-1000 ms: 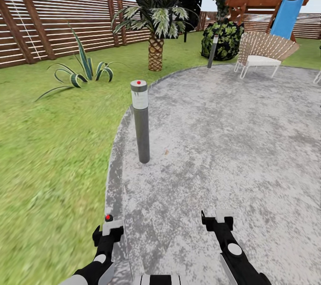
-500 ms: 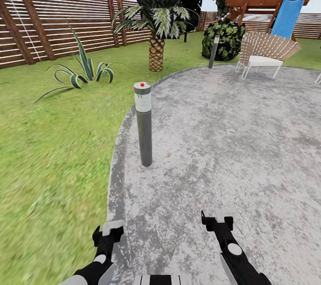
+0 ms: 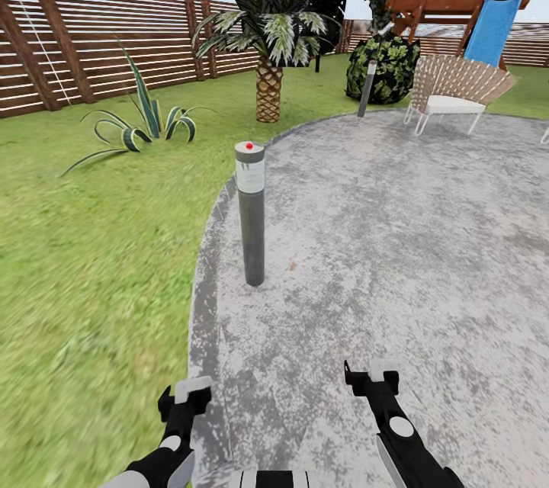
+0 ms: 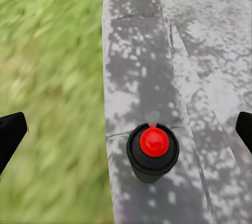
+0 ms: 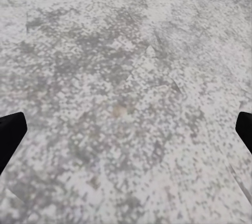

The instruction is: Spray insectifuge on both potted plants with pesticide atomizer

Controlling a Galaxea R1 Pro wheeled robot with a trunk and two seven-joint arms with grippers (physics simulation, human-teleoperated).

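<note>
Facing into garden (image 3: 91, 191) from near edge of round grey stone patio (image 3: 396, 229), with lawn (image 3: 84, 297) off to left. Sees tall grey bollard lamp (image 3: 251, 215) with red dot on top, upright on patio just inside its curved rim. Picks out second bollard lamp (image 3: 367, 88) at far rim, beside dark leafy bush (image 3: 387, 67), and white slatted chair (image 3: 450, 91) near it on stone. Notes scaly-trunked palm (image 3: 268, 30) on grass past far rim, long-bladed agave (image 3: 145, 120) well left of it, horizontal-slat wooden fence (image 3: 91, 38) behind both, blue slide (image 3: 492, 27) under wooden play frame at back right. Holds left gripper (image 3: 184, 395) low over patio rim where stone meets grass, jaws spread wide, nothing between them; looks down in left wrist view on dark round cap with red dot (image 4: 153, 149) standing on rim stone between the two fingertips (image 4: 10, 135). Holds right gripper (image 3: 371, 375) low over bare patio stone, jaws spread wide too and empty.
</note>
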